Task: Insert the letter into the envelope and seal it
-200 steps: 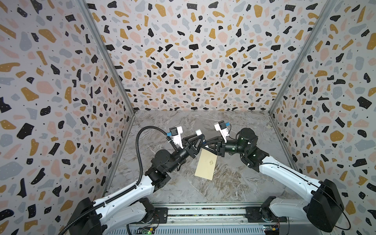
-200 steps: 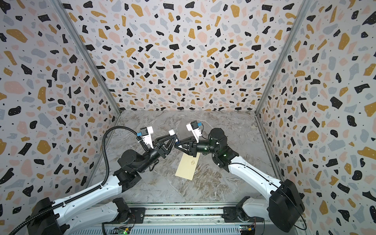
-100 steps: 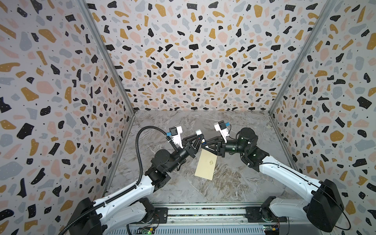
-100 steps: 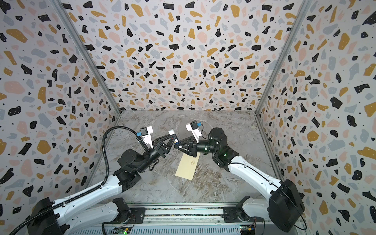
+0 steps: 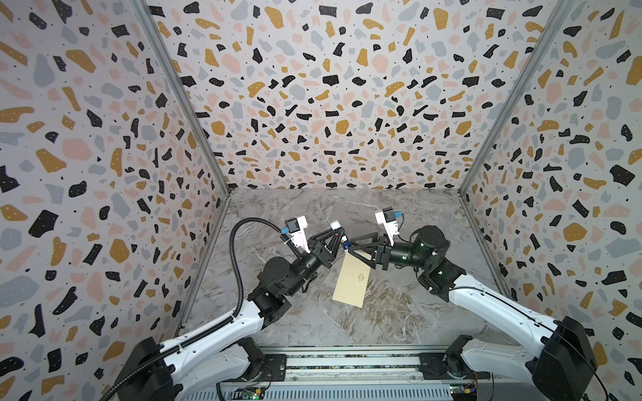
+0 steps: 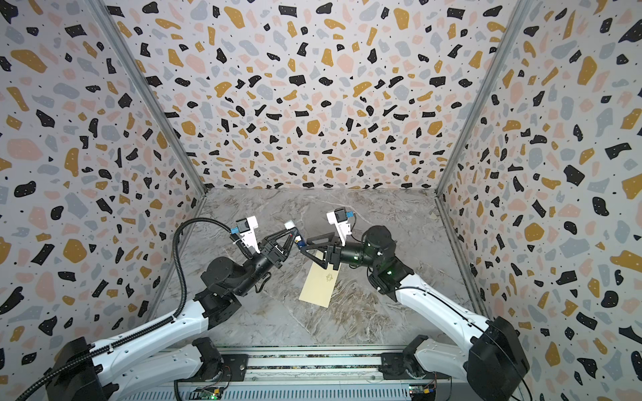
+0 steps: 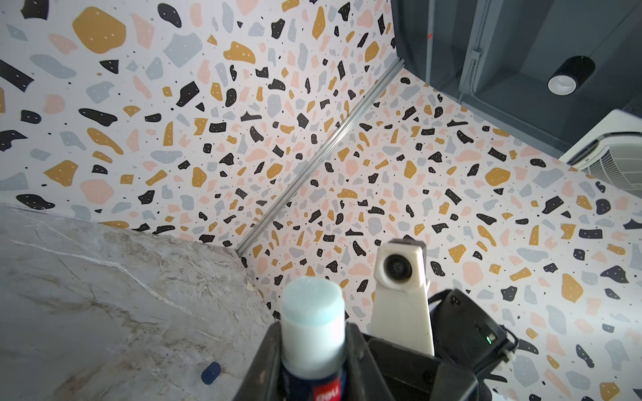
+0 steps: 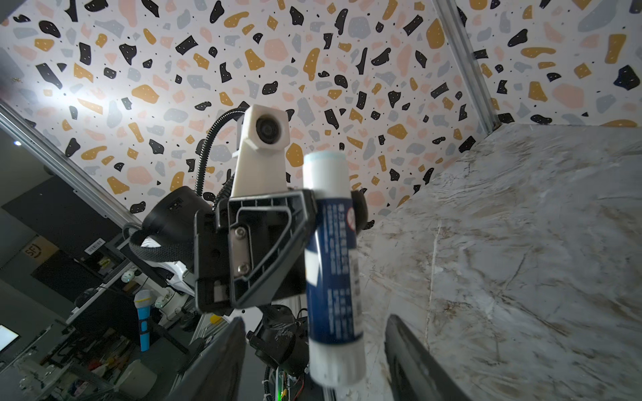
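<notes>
The pale yellow envelope (image 5: 352, 283) (image 6: 319, 283) lies flat on the marble table, emblem face up, just in front of both grippers. The letter is out of view. Above the envelope's far end my left gripper (image 5: 338, 236) (image 6: 293, 236) (image 7: 312, 361) is shut on a blue glue stick (image 7: 312, 323) (image 8: 331, 270) with its pale end up. My right gripper (image 5: 351, 247) (image 6: 303, 247) (image 8: 312, 361) faces it, open. The stick's white bottom end hangs between the right gripper's spread fingers (image 8: 413, 357) without touching them.
Speckled walls close the table on three sides. A metal rail (image 5: 347, 361) with both arm bases runs along the front edge.
My right gripper's jaws have spread apart and let go of the glue stick's bottom end. The left gripper keeps its hold. The right arm has moved back a little to the right; neither the left arm nor the envelope has shifted noticeably.
</notes>
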